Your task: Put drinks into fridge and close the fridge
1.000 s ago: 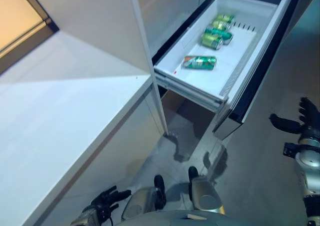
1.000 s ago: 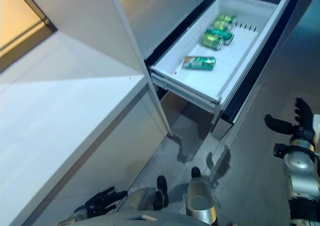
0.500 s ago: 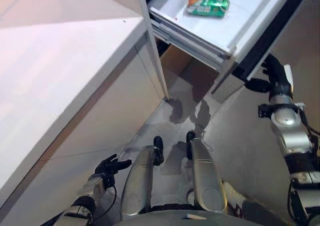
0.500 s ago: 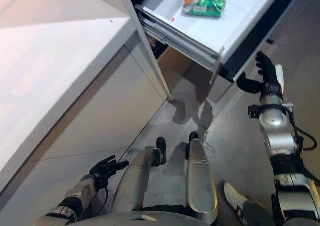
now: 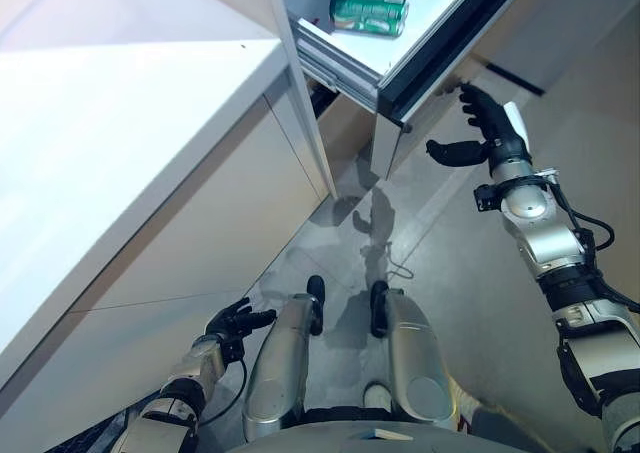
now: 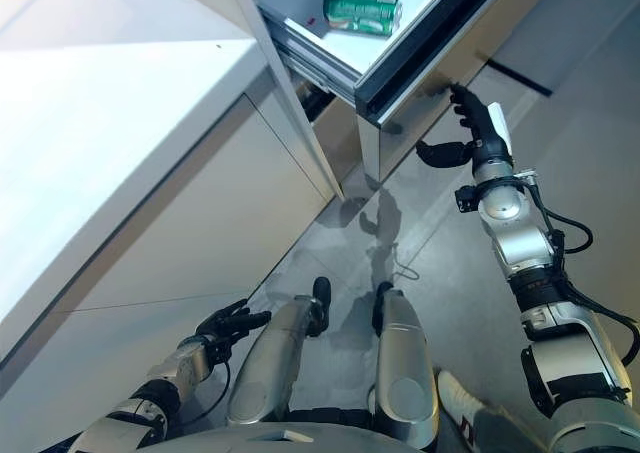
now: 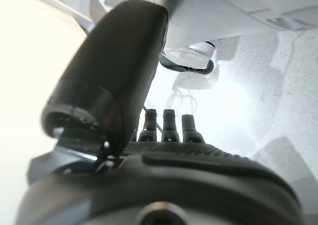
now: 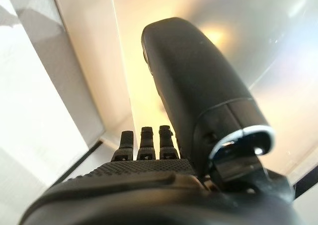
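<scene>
The right hand (image 6: 478,138), fingers straight and apart, is at the drawer front (image 6: 440,68); the green can (image 6: 362,13) lies near the drawer's front edge. It should push flat and evenly. The left hand (image 6: 228,325) hangs low, fingers loosely apart.

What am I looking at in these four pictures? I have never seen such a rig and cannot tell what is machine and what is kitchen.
A two-legged robot looks down through two head cameras; the other two pictures come from cameras on its wrists. Above is a pulled-out fridge drawer with a green can lying in it, beside a white counter. The right hand, fingers straight, reaches up to the drawer's front and holds nothing. The left hand hangs low by the cabinet, open and empty.
</scene>
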`<state>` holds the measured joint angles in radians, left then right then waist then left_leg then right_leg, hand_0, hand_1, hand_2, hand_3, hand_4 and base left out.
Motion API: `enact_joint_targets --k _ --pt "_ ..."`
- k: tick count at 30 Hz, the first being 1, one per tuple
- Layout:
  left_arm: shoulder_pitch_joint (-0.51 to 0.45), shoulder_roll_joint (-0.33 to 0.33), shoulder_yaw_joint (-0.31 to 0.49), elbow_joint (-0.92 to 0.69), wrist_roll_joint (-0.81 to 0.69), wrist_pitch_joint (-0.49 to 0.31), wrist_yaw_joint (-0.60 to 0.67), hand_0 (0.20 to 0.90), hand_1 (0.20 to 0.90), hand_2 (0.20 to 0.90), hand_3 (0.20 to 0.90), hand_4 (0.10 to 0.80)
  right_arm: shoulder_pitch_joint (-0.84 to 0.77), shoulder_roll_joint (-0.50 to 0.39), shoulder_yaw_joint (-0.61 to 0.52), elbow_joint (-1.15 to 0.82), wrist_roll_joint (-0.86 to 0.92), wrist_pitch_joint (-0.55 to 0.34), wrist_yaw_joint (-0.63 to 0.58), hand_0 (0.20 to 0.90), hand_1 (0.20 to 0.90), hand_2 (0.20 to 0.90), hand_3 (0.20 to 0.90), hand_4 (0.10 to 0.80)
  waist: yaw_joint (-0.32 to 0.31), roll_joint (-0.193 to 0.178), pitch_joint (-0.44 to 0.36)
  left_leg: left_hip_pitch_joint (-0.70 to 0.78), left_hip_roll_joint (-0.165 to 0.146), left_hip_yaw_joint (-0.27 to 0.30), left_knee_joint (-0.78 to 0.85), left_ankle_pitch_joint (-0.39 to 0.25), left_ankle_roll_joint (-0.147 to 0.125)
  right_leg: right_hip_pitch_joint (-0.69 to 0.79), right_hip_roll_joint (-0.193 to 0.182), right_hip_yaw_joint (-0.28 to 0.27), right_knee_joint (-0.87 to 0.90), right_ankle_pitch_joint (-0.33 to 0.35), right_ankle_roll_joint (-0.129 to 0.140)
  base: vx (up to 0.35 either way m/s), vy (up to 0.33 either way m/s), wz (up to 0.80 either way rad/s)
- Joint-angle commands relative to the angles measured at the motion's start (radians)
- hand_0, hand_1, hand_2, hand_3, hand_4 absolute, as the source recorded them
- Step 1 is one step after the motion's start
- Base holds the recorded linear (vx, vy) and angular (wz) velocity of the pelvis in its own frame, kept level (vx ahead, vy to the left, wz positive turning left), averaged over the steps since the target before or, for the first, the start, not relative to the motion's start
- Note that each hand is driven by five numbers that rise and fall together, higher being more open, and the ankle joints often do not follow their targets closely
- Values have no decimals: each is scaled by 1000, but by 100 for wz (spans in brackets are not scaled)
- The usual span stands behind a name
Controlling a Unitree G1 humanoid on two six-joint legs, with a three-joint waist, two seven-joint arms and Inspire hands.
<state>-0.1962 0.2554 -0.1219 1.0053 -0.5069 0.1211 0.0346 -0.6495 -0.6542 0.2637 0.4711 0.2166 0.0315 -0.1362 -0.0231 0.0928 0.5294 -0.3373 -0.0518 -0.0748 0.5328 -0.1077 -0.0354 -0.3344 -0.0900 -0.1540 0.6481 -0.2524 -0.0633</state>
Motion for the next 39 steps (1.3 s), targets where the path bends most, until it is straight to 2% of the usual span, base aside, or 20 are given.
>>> enact_joint_targets --k 1,7,10,13,18,22,25,27,28,29,32,34,35,39 --pt "39 53 -82 -17 62 13 -3 900 900 900 900 800 -317 143 124 -99 66 -149 130 900 900 900 900 800 89 -34 -102 54 -21 75 45 -123 82 97 -9 33 -105 52 5 117 -2 14" --pt "24 60 -135 2 96 20 -8 900 900 900 900 800 -396 234 184 -18 153 -116 126 900 900 900 900 800 128 -32 -126 102 -22 51 -42 -81 74 156 -13 9 -181 73 14 65 -2 15" --pt "10 73 -155 2 98 26 -16 900 900 900 900 800 -444 254 191 29 178 -129 68 900 900 900 900 800 146 -31 -126 111 -20 43 -72 -67 74 163 -13 -3 -201 79 16 -36 -6 16" --pt "10 80 -152 7 93 22 -23 900 900 900 900 800 -458 246 185 44 178 -134 58 900 900 900 900 800 151 -34 -127 116 -18 40 -88 -60 71 170 -11 -7 -216 83 19 -46 -6 15" --pt "37 89 -129 7 72 1 -44 900 900 900 900 800 -403 172 148 42 177 -128 -51 900 900 900 900 800 141 -63 -161 172 -6 38 -168 -41 67 218 -4 -9 -301 104 33 -54 -2 7" --pt "84 80 -93 9 60 -18 -35 900 900 900 900 800 -202 114 50 -24 222 -149 -81 900 900 900 900 800 106 -97 -220 242 0 53 -256 -25 62 283 8 7 -409 135 55 -4 22 14" --pt "127 63 -52 -3 35 -7 -40 900 900 900 900 800 43 128 -49 -94 205 -135 -99 900 900 900 900 800 66 -117 -277 294 4 73 -317 -13 61 324 14 26 -480 169 79 -20 53 -1" --pt "166 45 -21 -16 17 -3 -47 900 900 900 900 800 251 146 -128 -100 179 -157 -56 900 900 900 900 800 38 -126 -317 330 14 97 -367 -4 58 344 17 39 -531 197 97 -48 69 -18" --pt "181 39 -15 -22 2 -7 -49 900 900 900 900 800 307 151 -147 -98 169 -143 -46 900 900 900 900 800 31 -128 -330 342 17 105 -383 0 57 351 18 43 -545 206 103 -51 65 -21" --pt "208 26 9 -27 -21 -16 -52 900 900 900 900 800 418 173 -176 -70 132 -155 -16 900 900 900 900 800 15 -131 -353 364 21 119 -418 7 55 361 19 51 -578 226 117 -52 55 -24" --pt "240 22 44 -23 -12 -29 -53 900 900 900 900 800 558 215 -190 40 87 -110 13 900 900 900 900 800 -9 -137 -392 407 28 147 -484 19 50 383 27 65 -634 253 134 -56 19 -28" --pt "246 25 57 -7 0 -31 -48 900 900 900 900 800 597 236 -187 106 101 -76 33 900 900 900 900 800 -15 -140 -406 421 30 157 -512 26 47 390 30 68 -660 266 141 -56 -19 -34" --pt "247 33 69 33 22 -46 -53 900 900 900 900 800 634 271 -188 233 121 -78 62 900 900 900 900 800 -19 -141 -420 436 31 165 -545 35 45 397 35 68 -682 275 146 -57 -24 -38" --pt "236 40 73 138 88 -107 -93 900 900 900 900 800 673 321 -209 518 87 -100 117 900 900 900 900 800 -24 -137 -437 449 33 166 -593 54 44 404 49 78 -692 273 146 -47 -18 -28"
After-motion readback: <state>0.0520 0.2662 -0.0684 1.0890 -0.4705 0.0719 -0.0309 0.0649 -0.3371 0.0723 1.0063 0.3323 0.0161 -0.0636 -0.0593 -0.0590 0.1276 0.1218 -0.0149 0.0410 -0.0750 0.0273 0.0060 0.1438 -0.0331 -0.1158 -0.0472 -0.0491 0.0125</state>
